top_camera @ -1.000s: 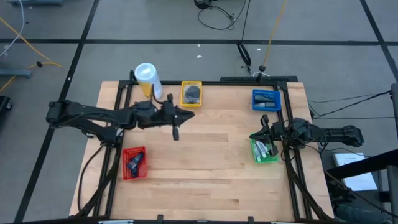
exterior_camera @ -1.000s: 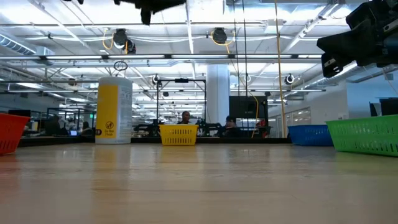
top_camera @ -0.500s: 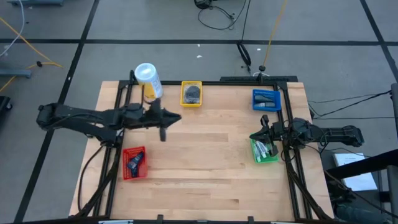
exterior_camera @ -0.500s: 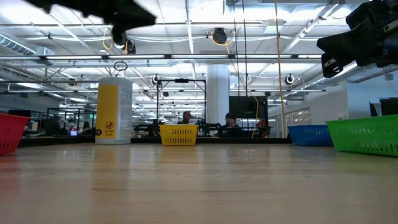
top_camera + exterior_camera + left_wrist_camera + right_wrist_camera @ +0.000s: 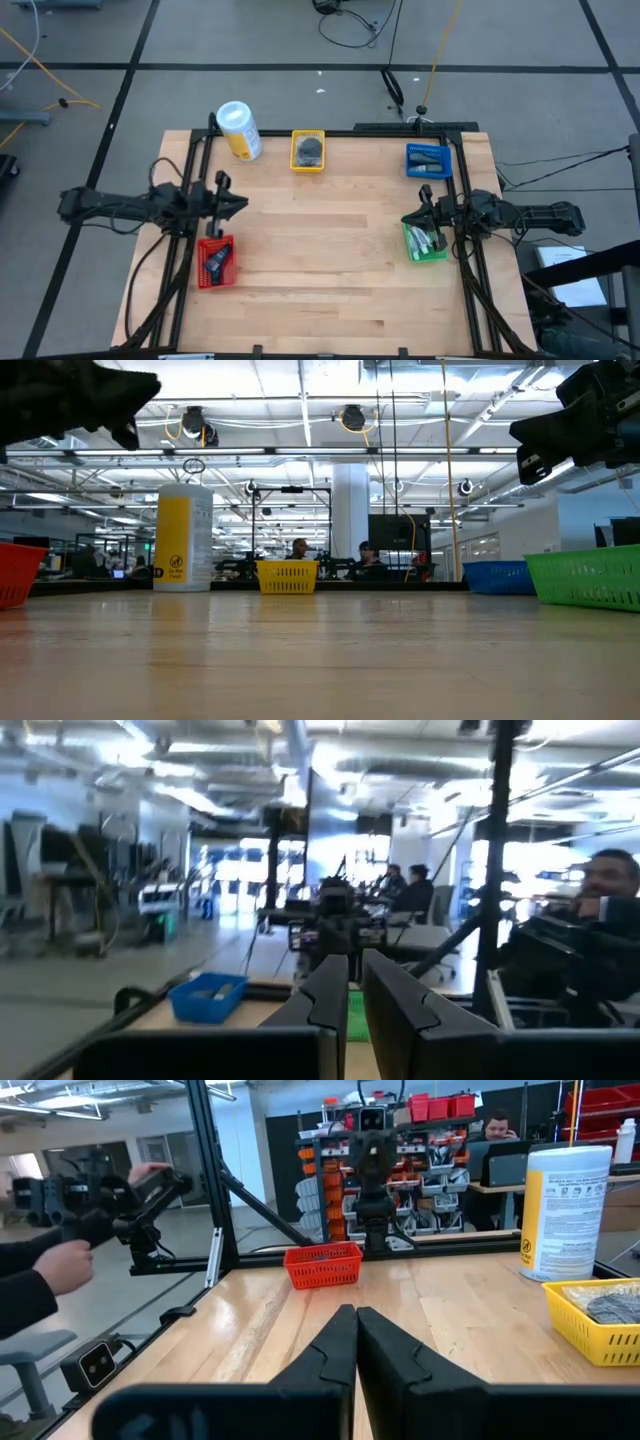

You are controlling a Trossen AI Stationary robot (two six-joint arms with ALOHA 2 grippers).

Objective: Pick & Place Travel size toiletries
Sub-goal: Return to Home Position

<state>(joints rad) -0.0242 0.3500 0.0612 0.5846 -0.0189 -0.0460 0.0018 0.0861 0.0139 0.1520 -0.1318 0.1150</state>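
The toiletries lie sorted in small trays in the high view. Dark grey discs fill the yellow tray, dark packs the blue tray, white tubes the green tray, and a few dark items the red tray. My left gripper hovers at the table's left edge, just beyond the red tray's far side, and is empty. Its fingers stand almost together. My right gripper waits shut and empty above the green tray, near the right edge; its fingers are closed.
A tall yellow canister with a white lid stands at the far left corner, also seen in the low view as the canister. Bare wood spans the table's middle and near side. A black frame runs along the table's sides.
My left arm has drawn back from the table's middle, near the yellow tray, toward the left edge, and now stands beside the red tray. In the low view it has swept left and come lower. The right arm and all trays stayed put.
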